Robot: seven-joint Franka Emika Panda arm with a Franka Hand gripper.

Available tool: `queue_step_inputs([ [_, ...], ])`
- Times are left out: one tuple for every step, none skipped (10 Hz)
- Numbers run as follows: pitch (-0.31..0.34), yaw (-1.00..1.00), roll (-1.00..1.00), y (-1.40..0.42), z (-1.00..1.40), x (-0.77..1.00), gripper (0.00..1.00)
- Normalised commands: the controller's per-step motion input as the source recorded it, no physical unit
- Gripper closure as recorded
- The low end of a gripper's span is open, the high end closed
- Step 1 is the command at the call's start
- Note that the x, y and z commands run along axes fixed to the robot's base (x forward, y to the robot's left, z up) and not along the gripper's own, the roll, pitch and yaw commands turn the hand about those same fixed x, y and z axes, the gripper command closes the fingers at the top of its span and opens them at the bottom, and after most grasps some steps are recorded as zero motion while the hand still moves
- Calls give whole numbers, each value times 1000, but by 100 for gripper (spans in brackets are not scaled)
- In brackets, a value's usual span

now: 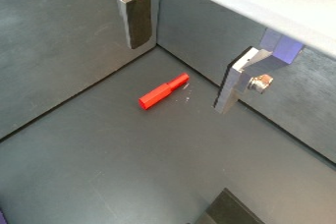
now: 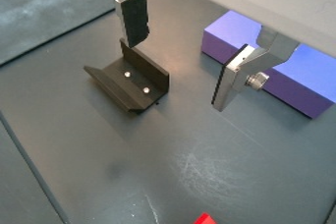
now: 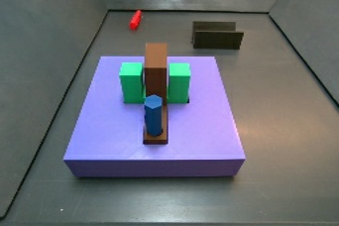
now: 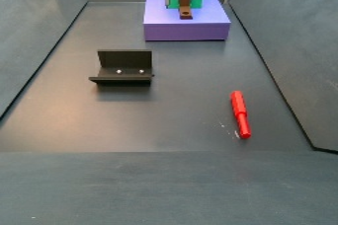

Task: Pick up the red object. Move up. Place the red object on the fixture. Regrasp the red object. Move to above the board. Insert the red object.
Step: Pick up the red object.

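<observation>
Your tool (image 1: 178,56) is hanging above the floor with its fingers apart and nothing between them, so no step is done yet. The red object (image 4: 240,113) is lying flat on the floor, well apart from the fixture (image 4: 125,68) and the board (image 3: 93,121). The tool itself seems barely visible in the side views, so every step from pickup to insertion is still waiting for you.

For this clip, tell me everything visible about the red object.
The red object is a slim bright red peg, plastic-looking, lying flat on the dark floor near a side wall, apart from the fixture and the board. Nothing touches it. In a wrist view the open gripper hangs above it, holding nothing.
</observation>
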Motion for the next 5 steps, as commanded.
queue_step_inputs([
  [-154,-83,-84,17,-531,-160,0],
  [-276,-129,-87,240,-689,-500,0],
  [-283,-91,-109,249,-660,-471,0],
  [-301,-46,-137,240,-597,-417,0],
  [-279,0,-126,257,-634,-266,0],
])
